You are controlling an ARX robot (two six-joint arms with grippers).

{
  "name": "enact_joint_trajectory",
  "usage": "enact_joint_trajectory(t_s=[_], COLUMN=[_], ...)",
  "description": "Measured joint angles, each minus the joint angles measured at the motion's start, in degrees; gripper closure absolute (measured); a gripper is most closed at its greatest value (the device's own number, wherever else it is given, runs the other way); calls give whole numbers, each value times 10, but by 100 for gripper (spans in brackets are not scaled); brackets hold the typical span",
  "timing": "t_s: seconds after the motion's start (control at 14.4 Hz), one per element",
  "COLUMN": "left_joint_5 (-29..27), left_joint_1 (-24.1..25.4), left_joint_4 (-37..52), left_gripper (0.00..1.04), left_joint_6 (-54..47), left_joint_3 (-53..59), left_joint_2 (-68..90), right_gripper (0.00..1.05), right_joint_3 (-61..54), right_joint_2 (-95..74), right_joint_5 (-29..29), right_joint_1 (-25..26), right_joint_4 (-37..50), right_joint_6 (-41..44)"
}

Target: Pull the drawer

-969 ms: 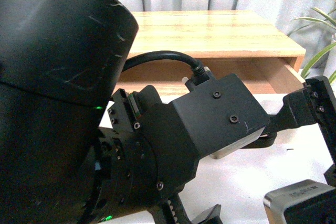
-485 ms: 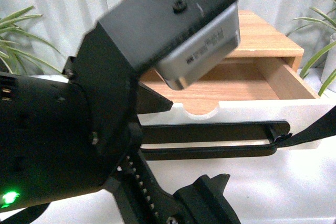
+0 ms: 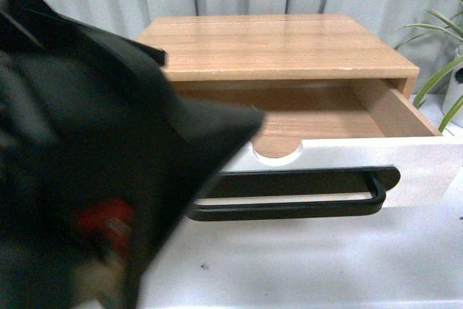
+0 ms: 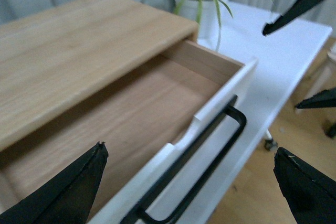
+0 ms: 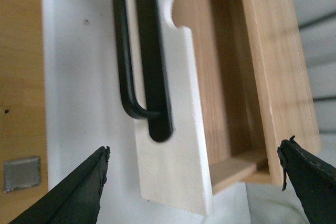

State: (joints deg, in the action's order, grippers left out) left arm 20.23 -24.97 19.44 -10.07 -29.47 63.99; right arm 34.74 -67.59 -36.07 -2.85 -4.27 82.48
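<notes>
Shows the drawer (image 3: 419, 168) standing open, handle (image 3: 304, 208) running side to side ahead of left gripper (image 4: 189, 153) and right gripper (image 5: 194, 148), both spread wide, empty, touching nothing.

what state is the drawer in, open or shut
Open: the drawer sits well forward of the wooden cabinet, its wood floor exposed.

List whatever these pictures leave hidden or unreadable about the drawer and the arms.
Front view: a blurred black arm covers the left part of the drawer and the left end of its handle; which arm cannot be told.
Left wrist view: the drawer's rear lies unseen under the cabinet top.
Right wrist view: the top edge cuts off the far part of the handle; the small grey square is unidentifiable.
</notes>
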Motion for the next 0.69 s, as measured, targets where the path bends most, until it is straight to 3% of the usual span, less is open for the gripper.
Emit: enact_joint_trajectory(t_s=[0.14,0.21,0.35,0.42,0.48,0.55,0.62,0.69], left_joint_5=[-3,-16,-31,-39,-80,-133,-144,-150], left_joint_1=[97,161,245,298,316,318,304,297], left_joint_4=[51,56,63,66,141,177,169,161], left_gripper=[7,7,7,7,14,27,41,54], left_joint_6=[63,97,140,168,162,138,122,113], left_joint_3=[43,66,93,109,140,183,207,217], left_joint_2=[-54,-70,-87,-103,-112,-150,-185,-204], right_gripper=[6,6,6,6,6,11,25,38], right_joint_3=[-10,-19,-30,-39,-50,-87,-135,-170], right_joint_2=[-33,-54,-62,-55,-38,-2,71,153], right_joint_5=[2,33,80,101,102,147,235,278], right_joint_1=[49,79,106,125,136,131,108,97], right_joint_4=[124,220,302,330,335,398,411,352], right_joint_6=[-131,-240,-392,-506,-573,-669,-746,-778])
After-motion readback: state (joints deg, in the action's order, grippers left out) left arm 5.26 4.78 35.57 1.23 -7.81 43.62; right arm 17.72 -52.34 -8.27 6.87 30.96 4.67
